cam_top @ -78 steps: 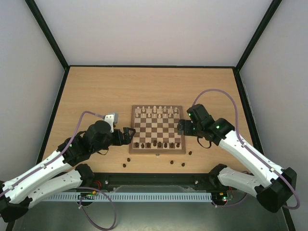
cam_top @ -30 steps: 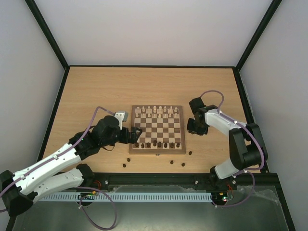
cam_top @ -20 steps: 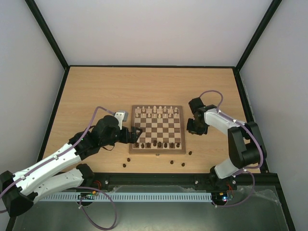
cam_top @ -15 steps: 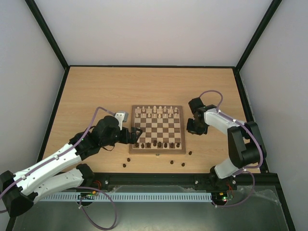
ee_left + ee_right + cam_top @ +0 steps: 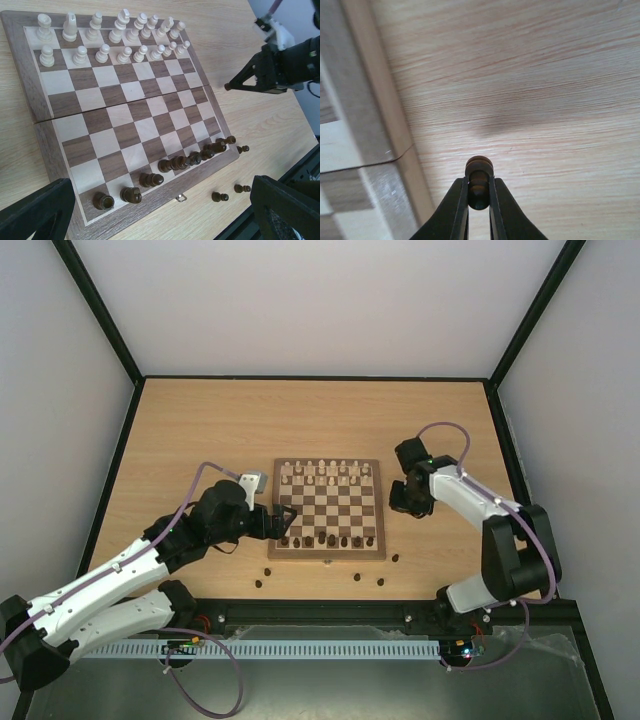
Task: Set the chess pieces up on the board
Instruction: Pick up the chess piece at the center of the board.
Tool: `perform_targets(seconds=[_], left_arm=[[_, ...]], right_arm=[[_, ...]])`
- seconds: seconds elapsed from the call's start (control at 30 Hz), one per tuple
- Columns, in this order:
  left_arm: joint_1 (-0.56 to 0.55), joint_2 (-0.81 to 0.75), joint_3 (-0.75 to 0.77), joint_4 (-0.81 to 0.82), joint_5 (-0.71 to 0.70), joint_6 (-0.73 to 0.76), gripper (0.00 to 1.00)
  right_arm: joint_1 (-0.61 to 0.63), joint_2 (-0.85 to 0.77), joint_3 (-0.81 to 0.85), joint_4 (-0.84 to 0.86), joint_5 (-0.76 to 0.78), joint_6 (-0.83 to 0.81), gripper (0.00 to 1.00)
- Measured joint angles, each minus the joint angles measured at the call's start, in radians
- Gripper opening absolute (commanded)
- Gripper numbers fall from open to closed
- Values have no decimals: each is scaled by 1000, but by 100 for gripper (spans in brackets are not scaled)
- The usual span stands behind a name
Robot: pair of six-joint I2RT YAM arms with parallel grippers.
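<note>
Pale wooden desk point(image 5: 200, 420), enclosed by white walls point(image 5: 320, 300) and a black frame.

Nearest the arms, several loose dark pieces point(image 5: 358, 577) are seen lying on the desk in front of the board point(image 5: 328, 466), off its squares; these are judged as yet to be placed.

The left gripper point(image 5: 283, 524) is held wide open at the board's near left corner, and nothing is gripped by it.

The board's nearest rank is filled by a dark row point(image 5: 177, 162). The rank just behind it is bare, so the dark pawn row is judged not yet begun.

Beside the board's right edge, the right gripper point(image 5: 478, 196) is clamped narrowly on one small dark piece point(image 5: 479, 170), just off the rim and over the desk. Whether the piece is lifted clear cannot be told.

At the far side, the cream pieces point(image 5: 120, 42) are set in two full ranks; that side is judged done.

Estimate: over half complete.
</note>
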Motion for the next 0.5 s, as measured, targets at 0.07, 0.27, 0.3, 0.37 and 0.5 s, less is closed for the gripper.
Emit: perform_targets(seconds=[0.07,0.27,0.3,0.37,0.5], left_arm=[[0,0,0,4,1,0,99],[1,-8,-14,20,9,-1,99],[1,-10,-17,21,11,-1,99],[1,-16,-21,24,16,-1,99],[0,-32,-32,30,20,-4,99]], right_arm=[[0,-40,11,-20,-2,0,2],[5,-194,39,-90,-16,1,2],[8,-211,43,-103,-18,1,2],[18,-246,54,-129,-24,5,2],[32,-303,63,-174,-34,9,2]])
